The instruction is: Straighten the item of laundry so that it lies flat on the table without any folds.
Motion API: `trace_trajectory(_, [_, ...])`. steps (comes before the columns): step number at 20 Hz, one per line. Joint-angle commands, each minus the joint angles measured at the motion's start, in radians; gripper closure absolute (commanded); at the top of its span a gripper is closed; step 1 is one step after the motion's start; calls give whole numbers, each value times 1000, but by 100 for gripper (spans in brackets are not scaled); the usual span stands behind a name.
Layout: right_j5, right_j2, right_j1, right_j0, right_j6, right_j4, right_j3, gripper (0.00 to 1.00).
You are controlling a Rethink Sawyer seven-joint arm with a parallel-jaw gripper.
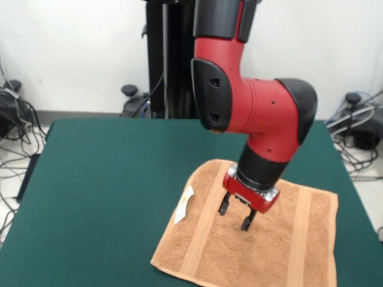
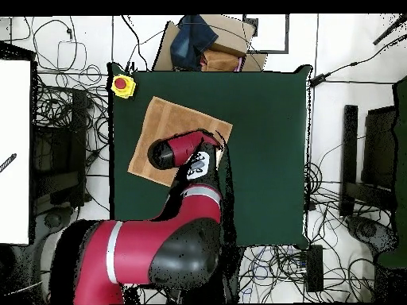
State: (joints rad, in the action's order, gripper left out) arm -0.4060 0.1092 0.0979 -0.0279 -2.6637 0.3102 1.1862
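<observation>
An orange-tan terry towel (image 1: pixel 251 245) with two paler woven bands and a white tag (image 1: pixel 184 204) lies on the dark green surface (image 1: pixel 108 191), under the red-and-black arm (image 1: pixel 251 101); a yellow box with a red button (image 2: pixel 122 85) sits upper left of the overhead frame.

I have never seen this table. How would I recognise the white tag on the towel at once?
Start from the dark green table in the front view and find the orange-tan towel lying under the red arm's open gripper. The white tag sits on the towel's left edge, beside a flat woven band; it is the only white thing on the cloth.
</observation>
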Motion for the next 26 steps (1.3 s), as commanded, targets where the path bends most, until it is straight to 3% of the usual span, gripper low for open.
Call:
trace_trajectory(1, [-96, -121, 46, 32, 180, 55, 165, 0])
trace_trajectory(13, [-72, -143, 14, 50, 157, 61, 146, 0])
trace_trajectory(23, [-40, -282, -22, 113, 130, 17, 160, 0])
trace_trajectory(26, [-23, -249, -32, 90, 114, 48, 123, 0])
